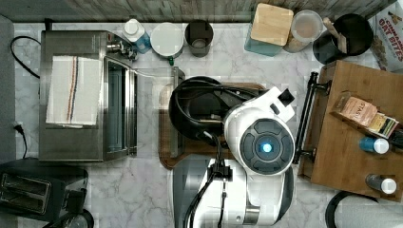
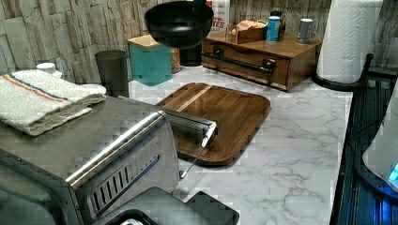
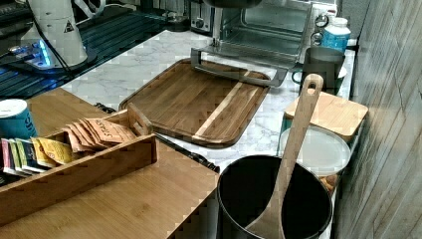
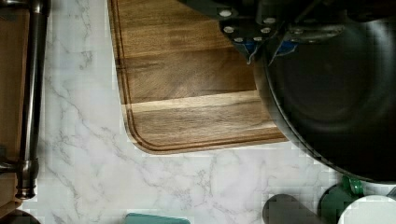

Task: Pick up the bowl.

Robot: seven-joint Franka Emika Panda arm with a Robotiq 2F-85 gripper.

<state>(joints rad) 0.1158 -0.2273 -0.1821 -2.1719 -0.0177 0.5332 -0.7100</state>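
Observation:
The glossy black bowl (image 2: 179, 23) hangs in the air well above the wooden board (image 2: 220, 112), in front of the back wall in the left view. From above, the bowl (image 1: 192, 109) shows over the board's left half in the top view, partly hidden by my white arm (image 1: 259, 137). In the wrist view my gripper (image 4: 264, 43) is shut on the rim of the bowl (image 4: 336, 98), with one finger on each side of the rim. The bowl's dark underside (image 3: 231, 2) touches the upper edge of the right view.
A toaster oven (image 1: 85, 95) with its door (image 3: 234, 74) open lies beside the board. At the back stand a dark cup (image 1: 198, 38), a teal box (image 2: 150, 61) and a utensil pot with a wooden spoon (image 3: 273, 204). A wooden drawer box (image 1: 354, 128) and a paper towel roll (image 2: 347, 42) flank the other side.

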